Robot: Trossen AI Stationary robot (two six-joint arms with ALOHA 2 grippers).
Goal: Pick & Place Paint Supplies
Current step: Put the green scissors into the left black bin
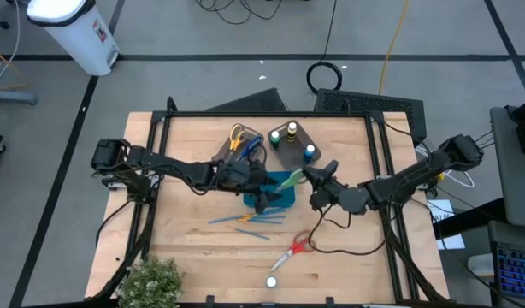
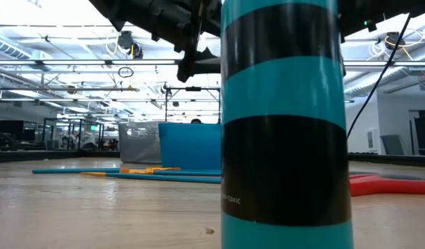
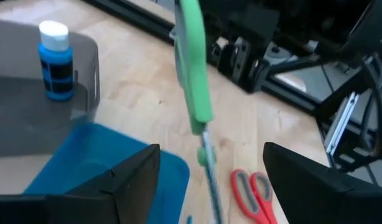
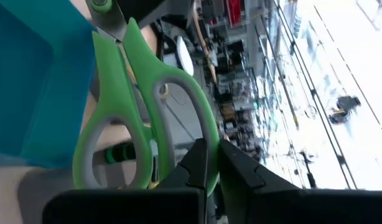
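A white-capped paint bottle with teal and black bands (image 2: 285, 124) stands on the wooden desk (image 1: 185, 248). Above the teal rectangular tray (image 1: 280, 200), the right pincer (image 4: 211, 158) clamps green-handled scissors (image 4: 144, 106); the left pincer (image 3: 209, 171) gapes wide, empty.

the only print that can be made out is small white lettering low on the teal-and-black striped bottle (image 2: 285, 124) close to the low camera; it seems to end in "toxic", the start cut off. nothing else is legible in any view.
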